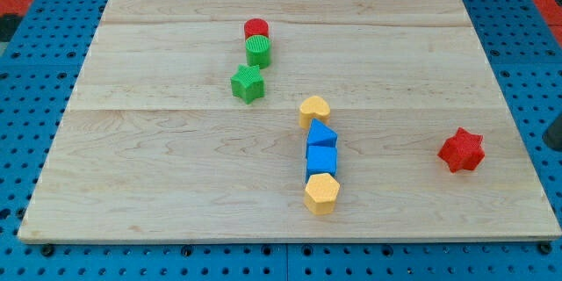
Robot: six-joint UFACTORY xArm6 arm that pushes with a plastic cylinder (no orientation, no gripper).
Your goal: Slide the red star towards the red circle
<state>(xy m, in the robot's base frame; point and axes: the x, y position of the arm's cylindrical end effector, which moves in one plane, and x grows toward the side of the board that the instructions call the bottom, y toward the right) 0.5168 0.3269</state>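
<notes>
The red star (461, 150) lies near the wooden board's right edge, below mid-height. The red circle (256, 28) sits near the view's top, left of centre, touching a green circle (258, 51) just below it. A dark shape at the view's right edge, just off the board, looks like my tip (552, 144). It is right of the red star and apart from it, and is mostly cut off by the frame.
A green star (248, 83) lies below the green circle. A column stands at centre: yellow heart (313, 109), two blue blocks (321, 135) (321, 160), yellow hexagon (321, 193). The wooden board (158, 167) rests on a blue pegboard.
</notes>
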